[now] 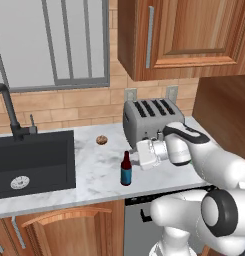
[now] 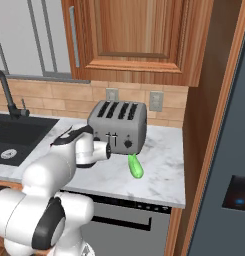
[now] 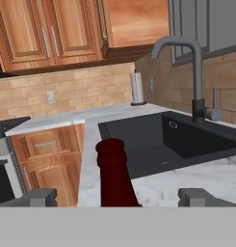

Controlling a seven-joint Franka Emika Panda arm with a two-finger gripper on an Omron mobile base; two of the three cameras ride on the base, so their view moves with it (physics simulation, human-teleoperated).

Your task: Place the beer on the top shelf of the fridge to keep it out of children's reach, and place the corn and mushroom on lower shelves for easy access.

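The beer (image 1: 126,170) stands upright on the marble counter near its front edge, a dark bottle with a blue label. My gripper (image 1: 134,160) reaches it from the right at neck height. In the hand view the reddish neck of the beer (image 3: 112,173) rises between the open fingertips (image 3: 199,197), touching neither. The mushroom (image 1: 101,140) lies on the counter behind the bottle. The green corn (image 2: 135,166) lies in front of the toaster. The fridge (image 2: 229,150) stands at the far right with its door shut, so its top shelf and lower shelves are hidden.
A grey toaster (image 1: 151,120) stands just behind my hand. A black sink (image 1: 34,160) with a dark faucet (image 1: 9,107) lies left of the bottle. Wooden cabinets (image 2: 139,35) hang overhead. A wooden panel (image 2: 204,125) separates the counter from the fridge.
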